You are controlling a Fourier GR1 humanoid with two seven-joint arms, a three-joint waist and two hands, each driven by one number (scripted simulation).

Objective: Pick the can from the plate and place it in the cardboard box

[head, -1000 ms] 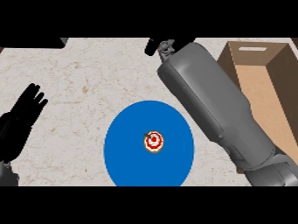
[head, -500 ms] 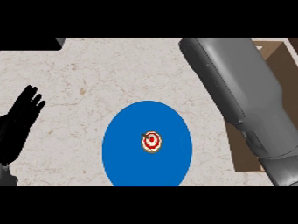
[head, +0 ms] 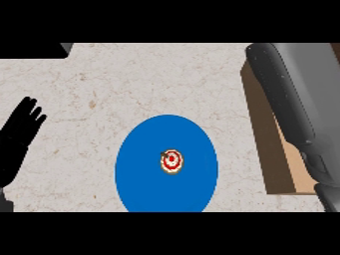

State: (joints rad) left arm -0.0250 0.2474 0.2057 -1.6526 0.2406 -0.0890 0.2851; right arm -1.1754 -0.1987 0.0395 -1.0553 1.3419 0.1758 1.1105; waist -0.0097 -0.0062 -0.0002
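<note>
**Left edge:** your left hand point(head: 14, 144) rests open, fingers up, over the counter point(head: 128, 79).
**Centre:** the can point(head: 171, 161) stands in the middle of the plate point(head: 143, 184), ungrasped.
**Right:** the right forearm point(head: 305, 109) has swung rightward since a second ago and now covers most of the box point(head: 259, 124). The right hand has left the frame at the top, so you cannot tell its state. The pick appears not yet begun.

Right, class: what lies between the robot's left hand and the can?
In the head view, between the left hand and the can lie only a stretch of counter and the left part of the blue plate under the can.
</note>
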